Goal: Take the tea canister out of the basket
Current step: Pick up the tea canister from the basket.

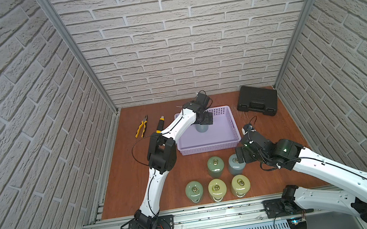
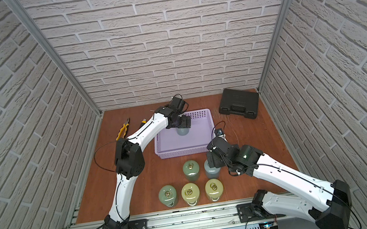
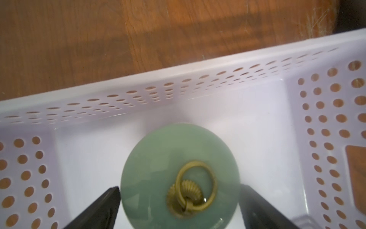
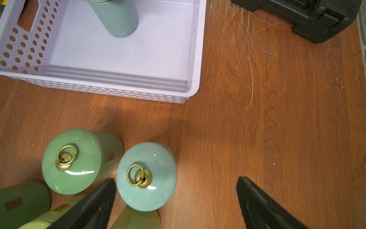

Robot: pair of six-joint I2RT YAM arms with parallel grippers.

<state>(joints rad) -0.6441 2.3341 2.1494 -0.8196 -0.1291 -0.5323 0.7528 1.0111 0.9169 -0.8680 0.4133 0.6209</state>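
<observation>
Left tool (image 3: pixel 179 190) straddles the tea canister (image 3: pixel 168 150) in the basket (image 1: pixel 210 147).
Its jaws are spread wide, one finger on each side of the upright canister's lid, in the basket's far half. The right tool (image 4: pixel 176 178) gapes wide over the worktop (image 4: pixel 277 119).

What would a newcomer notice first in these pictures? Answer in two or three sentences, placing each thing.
The lavender basket mid-table draws the eye first, with one pale green tea canister standing inside and the left gripper open astride its lid. Next come five more canisters clustered on the wooden table in front of the basket, nearer the robot.
</observation>
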